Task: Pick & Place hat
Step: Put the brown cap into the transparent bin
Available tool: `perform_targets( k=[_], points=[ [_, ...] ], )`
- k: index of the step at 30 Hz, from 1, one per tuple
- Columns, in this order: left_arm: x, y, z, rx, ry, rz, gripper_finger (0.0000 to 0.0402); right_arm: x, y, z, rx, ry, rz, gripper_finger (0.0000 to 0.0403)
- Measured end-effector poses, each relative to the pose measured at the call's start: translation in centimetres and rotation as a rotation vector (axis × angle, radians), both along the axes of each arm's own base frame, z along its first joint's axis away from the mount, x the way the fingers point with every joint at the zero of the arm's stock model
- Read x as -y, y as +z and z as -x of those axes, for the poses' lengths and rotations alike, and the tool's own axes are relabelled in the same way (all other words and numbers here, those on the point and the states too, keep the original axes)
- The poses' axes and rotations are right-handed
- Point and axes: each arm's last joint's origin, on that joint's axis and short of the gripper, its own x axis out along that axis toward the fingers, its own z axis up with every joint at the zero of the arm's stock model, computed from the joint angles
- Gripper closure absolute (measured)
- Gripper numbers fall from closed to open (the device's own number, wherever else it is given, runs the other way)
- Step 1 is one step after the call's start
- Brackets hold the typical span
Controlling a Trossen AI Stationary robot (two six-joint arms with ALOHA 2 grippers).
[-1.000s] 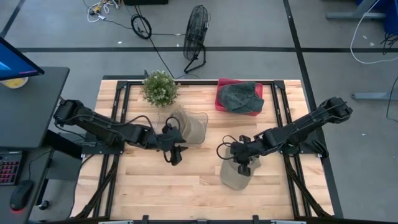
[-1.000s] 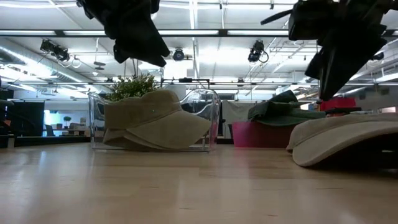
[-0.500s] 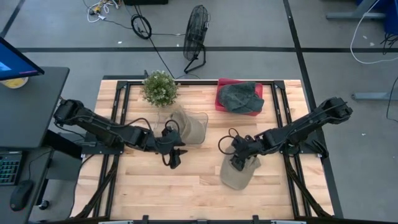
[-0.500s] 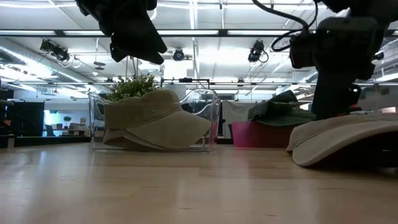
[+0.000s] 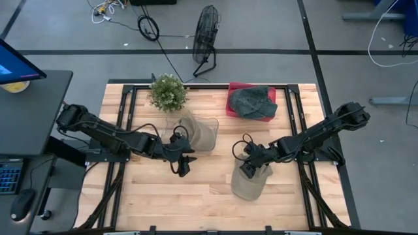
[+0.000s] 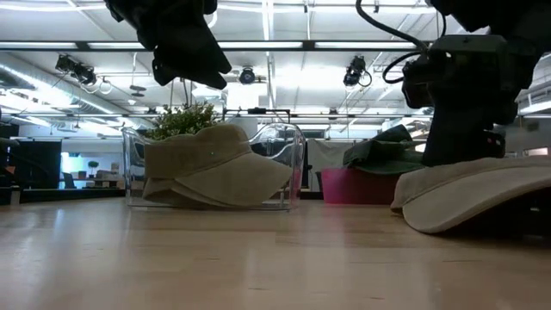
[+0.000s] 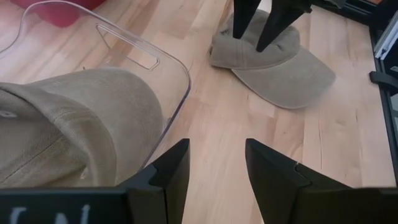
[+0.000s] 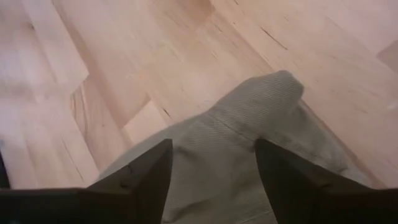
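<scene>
**Right claw straddling the loose tan cap on the table**

Count: tan caps, at least two. One lies loose on the bare wood, the tan cap, toward the right front of the table; another, the binned cap, sits inside the clear plastic bin near table centre. From the low view the bin looks to hold two stacked brims, but I cannot tell for sure. One dark green hat lies on top of the red bin at the back. One potted plant stands just beside the clear bin.

Materials: loose cap is woven cotton twill, soft crown slumped, stitched seam visible in the right wrist view. Clear bin is thin, rounded at the corners, with a cut-out handle slot. Table is pale butcher-block planks.

Right gripper: down at the cap's back edge, fingers spread wide with crown fabric between them, not closed on it. Left gripper: hanging above the wood just in front of the clear bin, fingers apart with a moderate gap, holding nothing.

Change over the last second: right gripper dropped from above the cap to its crown and shifted slightly; left arm unchanged; cap nudged a little in the low view
</scene>
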Motion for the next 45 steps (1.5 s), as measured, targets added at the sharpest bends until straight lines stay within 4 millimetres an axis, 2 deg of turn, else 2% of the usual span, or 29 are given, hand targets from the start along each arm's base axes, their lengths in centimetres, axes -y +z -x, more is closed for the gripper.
perform_targets(
  k=[7,13,16,21,22,27,31,33,35,38,45],
  points=[
    [0.0,0.0,0.0,0.000,0.000,-0.001,0.0241,-0.4,-1.6,-0.6,-0.039,0.029,0.003,0.0192],
    [0.0,0.0,0.0,-0.008,-0.048,-0.063,0.0241,-0.7,-2.4,-1.4,-0.009,0.129,0.038,0.0204],
    [0.0,0.0,0.0,-0.008,-0.051,-0.067,0.0242,-0.7,-2.4,-1.3,-0.010,0.162,0.052,0.0246],
    [0.0,0.1,-0.1,0.001,-0.040,-0.050,0.0242,-1.0,-2.1,-1.5,-0.004,0.270,0.030,0.0376],
    [0.0,0.1,-0.1,0.014,-0.031,-0.036,0.0242,-1.2,-1.8,-1.7,0.008,0.312,0.035,0.0387],
    [0.3,0.9,-0.7,0.108,-0.068,-0.014,0.0241,-2.6,1.1,-3.7,0.150,0.614,0.155,0.0391],
    [0.7,1.6,-1.1,0.174,-0.182,-0.006,0.0241,-4.0,4.3,-4.9,0.267,0.952,0.374,0.0394],
    [0.8,1.8,-1.2,0.195,-0.203,0.010,0.0241,-4.5,5.6,-5.4,0.308,1.054,0.499,0.0393],
    [0.9,1.8,-1.2,0.198,-0.224,0.008,0.0241,-4.7,6.7,-5.9,0.328,1.068,0.579,0.0393],
    [1.3,1.7,-1.2,0.202,-0.288,-0.059,0.0241,-4.3,7.5,-6.4,0.338,1.025,0.611,0.0393],
    [1.8,1.4,-2.8,0.302,-0.395,-0.229,0.0233,-2.7,6.7,-7.0,0.275,1.000,0.595,0.0393]
  ],
)
